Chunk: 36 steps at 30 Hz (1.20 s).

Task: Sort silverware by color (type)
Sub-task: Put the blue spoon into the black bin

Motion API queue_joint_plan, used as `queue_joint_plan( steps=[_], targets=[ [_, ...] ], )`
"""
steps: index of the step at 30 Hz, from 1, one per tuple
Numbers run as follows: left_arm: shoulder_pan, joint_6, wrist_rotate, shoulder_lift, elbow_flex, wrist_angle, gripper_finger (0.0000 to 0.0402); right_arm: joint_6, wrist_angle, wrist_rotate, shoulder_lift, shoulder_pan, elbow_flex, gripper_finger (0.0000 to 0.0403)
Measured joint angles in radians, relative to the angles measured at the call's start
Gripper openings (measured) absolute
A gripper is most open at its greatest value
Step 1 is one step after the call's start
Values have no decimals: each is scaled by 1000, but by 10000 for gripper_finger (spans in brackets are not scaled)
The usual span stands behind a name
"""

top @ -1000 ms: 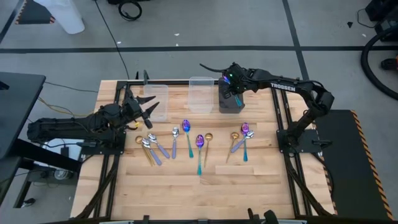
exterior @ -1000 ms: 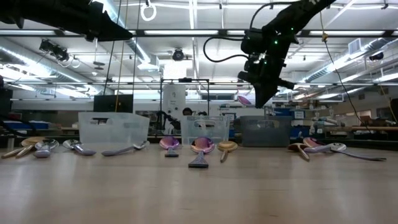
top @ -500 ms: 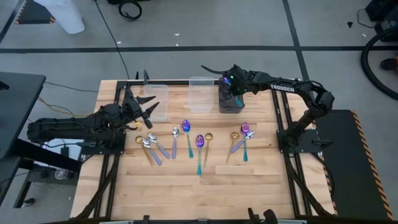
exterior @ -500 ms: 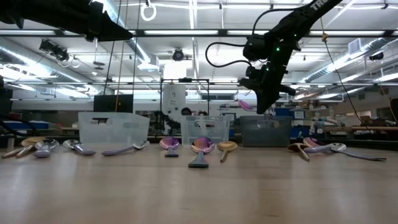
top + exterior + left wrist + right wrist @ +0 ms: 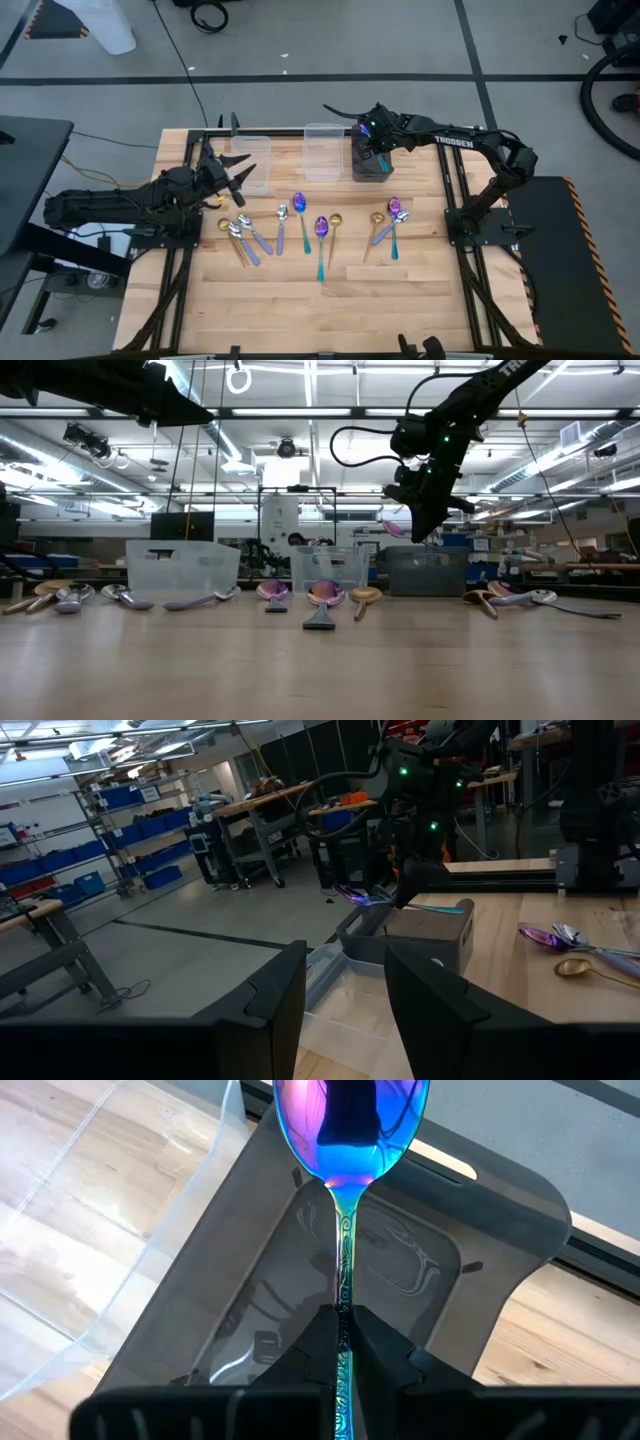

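My right gripper [image 5: 378, 150] hovers over the dark bin [image 5: 368, 168] at the back of the table, shut on the teal handle of an iridescent purple-blue spoon [image 5: 350, 1120]. In the right wrist view the spoon's bowl points out past the bin's far wall [image 5: 500, 1250]. From the low view the spoon [image 5: 393, 527] sticks out sideways above the bin [image 5: 425, 572]. The other silverware lies in a row on the wood: silver spoons [image 5: 245, 238], iridescent ones [image 5: 321, 235], gold ones [image 5: 375, 225]. My left gripper [image 5: 238, 178] is open beside the left clear bin [image 5: 252, 165], holding nothing.
A second clear bin [image 5: 322, 165] stands between the left clear bin and the dark one. The dark metal frame rails [image 5: 455, 200] run along both table sides. Bare wood [image 5: 330, 310] lies in front of the spoon row.
The right gripper with its spoon held still over the dark bin. The left arm and the spoons on the table have not moved.
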Motion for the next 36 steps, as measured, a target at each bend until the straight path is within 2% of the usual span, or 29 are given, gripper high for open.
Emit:
queue_joint_plan(
  steps=[27, 36],
  targets=[
    [0, 0, 0, 0, 0, -5, 146, -26, -1, 35, -1, 31, 0, 27],
    [0, 0, 0, 0, 0, -2, 146, -1, 113, 13, -2, 31, -120, 27]
  ],
)
